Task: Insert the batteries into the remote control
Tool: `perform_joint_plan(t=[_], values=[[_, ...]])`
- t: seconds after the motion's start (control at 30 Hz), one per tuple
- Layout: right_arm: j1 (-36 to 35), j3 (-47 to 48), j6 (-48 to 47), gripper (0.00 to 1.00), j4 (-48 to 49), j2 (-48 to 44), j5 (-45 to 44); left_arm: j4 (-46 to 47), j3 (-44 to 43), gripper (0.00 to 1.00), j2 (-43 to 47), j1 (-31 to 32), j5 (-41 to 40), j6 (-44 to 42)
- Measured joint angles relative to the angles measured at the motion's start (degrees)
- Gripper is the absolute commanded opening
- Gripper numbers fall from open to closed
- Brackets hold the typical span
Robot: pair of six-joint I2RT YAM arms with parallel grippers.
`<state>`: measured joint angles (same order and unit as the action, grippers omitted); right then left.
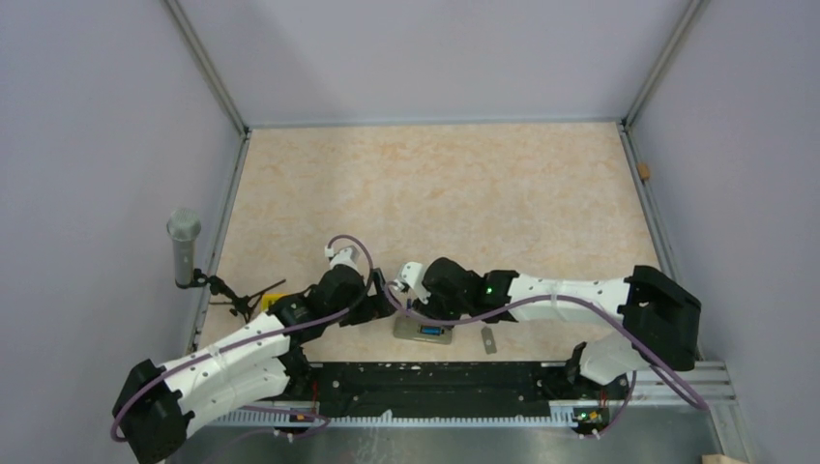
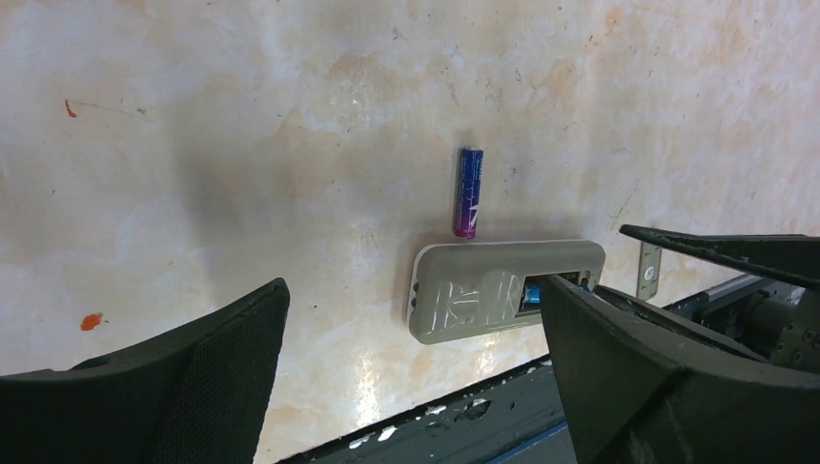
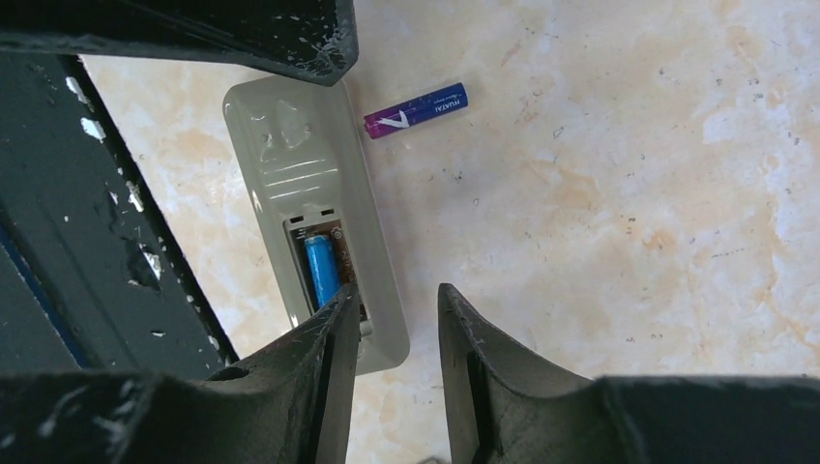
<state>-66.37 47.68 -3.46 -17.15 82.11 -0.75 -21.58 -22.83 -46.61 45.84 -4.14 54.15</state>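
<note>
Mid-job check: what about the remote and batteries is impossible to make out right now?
Remote control compartment, near end: right wrist view, covered by the right hand's finger; left wrist view, by the left hand's finger.
Seated battery's lower end: right wrist view, same finger.
Loose battery: top view, under the arms.

One battery (image 3: 320,268) inside the remote control (image 3: 290,155), second battery (image 3: 416,110) just beside

remote control (image 3: 290,164): shiny grey plastic | battery (image 3: 416,109): glossy blue wrap | table (image 3: 629,193): smooth, faint sheen
</note>
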Motion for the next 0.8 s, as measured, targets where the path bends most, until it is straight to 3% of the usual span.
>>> perform_joint_plan(t=[0.8], values=[[0.66,1.20,-2.60,0.39,2.62,6.05,3.65,-0.04,1.36,0.99,1.14,-0.39,0.00,1.27]])
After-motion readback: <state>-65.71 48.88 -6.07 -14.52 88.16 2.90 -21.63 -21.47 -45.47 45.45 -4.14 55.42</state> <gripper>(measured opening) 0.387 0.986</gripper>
